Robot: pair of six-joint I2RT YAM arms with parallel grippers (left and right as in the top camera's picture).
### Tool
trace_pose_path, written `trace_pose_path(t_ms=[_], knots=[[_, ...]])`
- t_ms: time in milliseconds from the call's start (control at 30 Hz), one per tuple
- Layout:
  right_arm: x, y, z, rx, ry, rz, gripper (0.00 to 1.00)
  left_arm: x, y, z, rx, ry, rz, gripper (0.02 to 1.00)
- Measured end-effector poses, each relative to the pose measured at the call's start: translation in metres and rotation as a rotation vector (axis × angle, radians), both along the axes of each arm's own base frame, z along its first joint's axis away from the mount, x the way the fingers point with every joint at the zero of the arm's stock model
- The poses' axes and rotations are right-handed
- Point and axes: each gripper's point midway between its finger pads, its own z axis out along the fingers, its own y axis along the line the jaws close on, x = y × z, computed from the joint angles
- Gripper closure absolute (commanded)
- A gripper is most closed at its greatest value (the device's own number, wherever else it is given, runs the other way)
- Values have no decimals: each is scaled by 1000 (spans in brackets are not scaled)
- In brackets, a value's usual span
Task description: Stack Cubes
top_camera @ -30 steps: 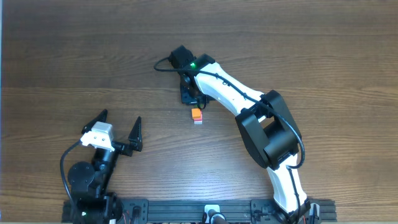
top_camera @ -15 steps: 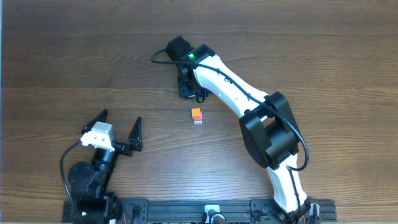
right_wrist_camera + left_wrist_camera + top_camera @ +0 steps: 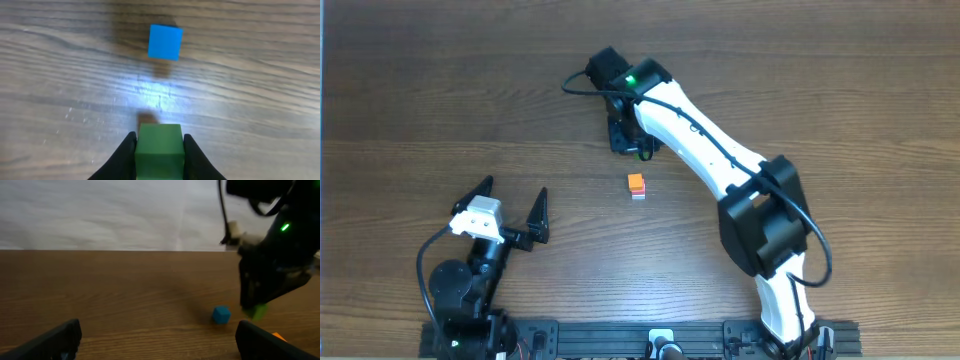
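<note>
CUBES HALF STACKED: A small green cube point(image 3: 159, 140) is gripped between the closed-in fingers of the right gripper point(image 3: 160, 152) and held clear of the brown wood-grain table point(image 3: 840, 90). It is held near the three-cube stack, on the stack's far side from the arm bases. That stack, an orange cube point(image 3: 636, 181) set on a red cube on a pale cube point(image 3: 638, 195), is taken here as the landmark. A small blue cube point(image 3: 165, 42) lies loose on the table just beyond the green one. It too is on the stack's far side, apart from both the stack and the gripper. The left gripper point(image 3: 514, 188) is held well apart from the stack, toward the left arm's base, with its fingers spread wide and nothing between them.

The task is judged to be partly done: three cubes have been stacked, and a fourth has been picked up but not yet set down. By the look of things, the green cube is to be carried over the orange top and lowered squarely. After that, the blue cube is left to be fetched and added.
</note>
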Motion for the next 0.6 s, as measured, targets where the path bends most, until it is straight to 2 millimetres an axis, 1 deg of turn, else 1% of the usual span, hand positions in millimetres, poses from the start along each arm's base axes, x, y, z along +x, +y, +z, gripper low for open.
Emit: trace_pose_path(t_ms=[167, 267, 467, 600], knots=[[-8, 1, 34, 26, -47, 17, 989, 0, 0, 0, 0, 0, 0, 18], [-17, 3, 45, 30, -50, 27, 989, 0, 0, 0, 0, 0, 0, 18], [-31, 10, 44, 19, -31, 41, 989, 0, 0, 0, 0, 0, 0, 18], [-40, 10, 36, 2, -5, 37, 989, 0, 0, 0, 0, 0, 0, 18]])
